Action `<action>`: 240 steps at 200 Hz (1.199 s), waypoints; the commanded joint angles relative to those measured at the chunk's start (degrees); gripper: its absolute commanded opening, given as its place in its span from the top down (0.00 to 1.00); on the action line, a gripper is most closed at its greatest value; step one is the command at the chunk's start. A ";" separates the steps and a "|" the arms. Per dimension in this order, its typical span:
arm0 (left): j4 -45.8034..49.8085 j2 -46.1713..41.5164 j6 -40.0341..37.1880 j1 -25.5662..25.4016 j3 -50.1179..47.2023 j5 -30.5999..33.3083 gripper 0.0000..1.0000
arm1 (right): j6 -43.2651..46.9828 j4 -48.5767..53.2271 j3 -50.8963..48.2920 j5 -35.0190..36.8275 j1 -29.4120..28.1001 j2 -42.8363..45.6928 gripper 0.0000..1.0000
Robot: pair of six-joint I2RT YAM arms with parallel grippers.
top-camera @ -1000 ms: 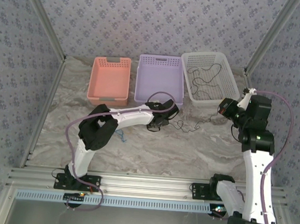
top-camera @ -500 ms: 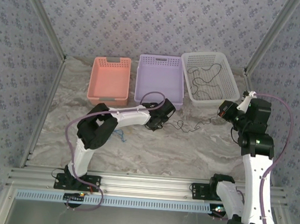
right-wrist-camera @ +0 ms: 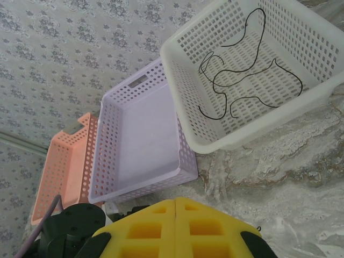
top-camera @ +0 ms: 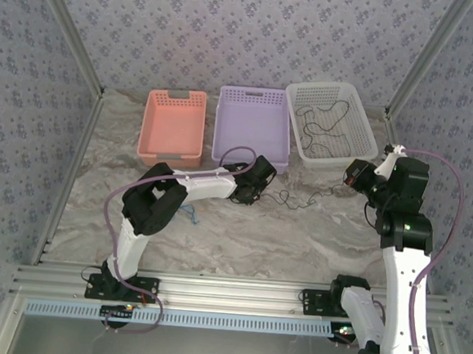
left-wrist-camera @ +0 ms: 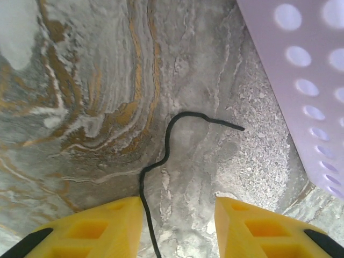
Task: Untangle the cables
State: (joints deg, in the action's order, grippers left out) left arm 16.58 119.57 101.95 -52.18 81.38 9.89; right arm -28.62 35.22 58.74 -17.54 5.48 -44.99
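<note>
The marbled worktop [top-camera: 297, 239] carries three baskets along its far edge: orange [top-camera: 171, 127] to the left, purple [top-camera: 252, 129] in the middle, and white [top-camera: 366, 120] nearest the far right corner. A black cable [right-wrist-camera: 236, 75] lies coiled loosely in the white basket, which suggests that freed cords are sorted there.

The left arm reaches across the middle of the worktop, and the left claw [left-wrist-camera: 179, 215] hangs low, just in front of the purple basket's near wall. Its fingers are partly open. A second cable [left-wrist-camera: 167, 142], also black, curves up between them from beside the left finger, and its free end lies close to the basket. The claw looks lined up to close on this strand.

The right claw [right-wrist-camera: 174, 203] sits near the worktop's right edge, in front of the white basket. Its fingers are pressed together, and whether they pinch anything cannot be told. The second cable trails across the worktop towards it.

A small blue cable [top-camera: 188, 214] lies apart, beside the left arm's elbow.
</note>
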 commanded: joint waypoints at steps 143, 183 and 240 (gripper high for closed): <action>-4.43 -11.38 -3.78 -1.60 -12.45 4.53 1.00 | 0.72 -0.21 4.24 0.86 0.99 -0.78 1.00; 6.28 -26.77 -12.27 1.65 -22.60 10.44 1.00 | -1.13 -1.86 15.90 1.37 5.14 -6.86 1.00; 16.13 -48.00 -16.95 7.61 -36.88 14.96 1.00 | -5.64 -5.97 29.94 2.08 11.87 -17.19 1.00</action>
State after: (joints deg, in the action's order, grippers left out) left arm 24.97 78.00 88.75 -46.87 49.45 21.54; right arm -31.62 31.94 84.29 -16.21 16.01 -59.05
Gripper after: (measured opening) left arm 0.040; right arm 0.063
